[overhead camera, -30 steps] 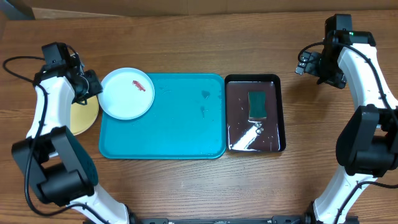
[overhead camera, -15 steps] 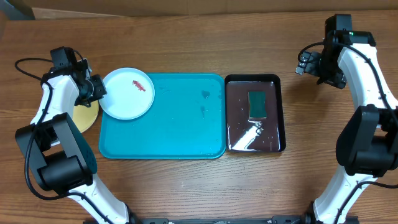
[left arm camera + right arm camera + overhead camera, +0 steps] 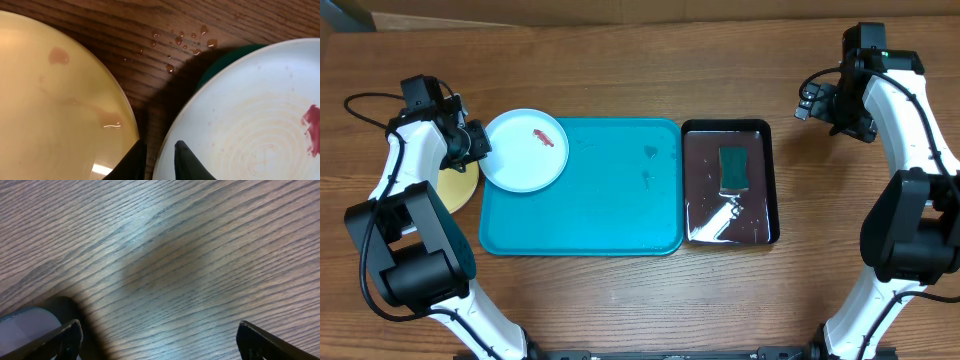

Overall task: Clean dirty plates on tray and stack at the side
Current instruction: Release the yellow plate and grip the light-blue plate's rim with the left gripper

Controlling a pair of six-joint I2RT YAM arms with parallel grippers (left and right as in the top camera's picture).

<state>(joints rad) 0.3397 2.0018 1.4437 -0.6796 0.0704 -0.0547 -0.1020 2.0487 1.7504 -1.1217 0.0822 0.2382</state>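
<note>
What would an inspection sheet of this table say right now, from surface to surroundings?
Surface: wooden table, water drops near the plates.
Job's things: white plate, red smear, overhanging the left corner of the blue tray; yellow plate on the table beside it, not touching.
Clutter: dark tray holding water and a green sponge.
Grippers: left gripper straddles the white plate's rim; right gripper open, empty, above bare wood.
Cables: black cables along both arms.
Surroundings: nothing seen.
</note>
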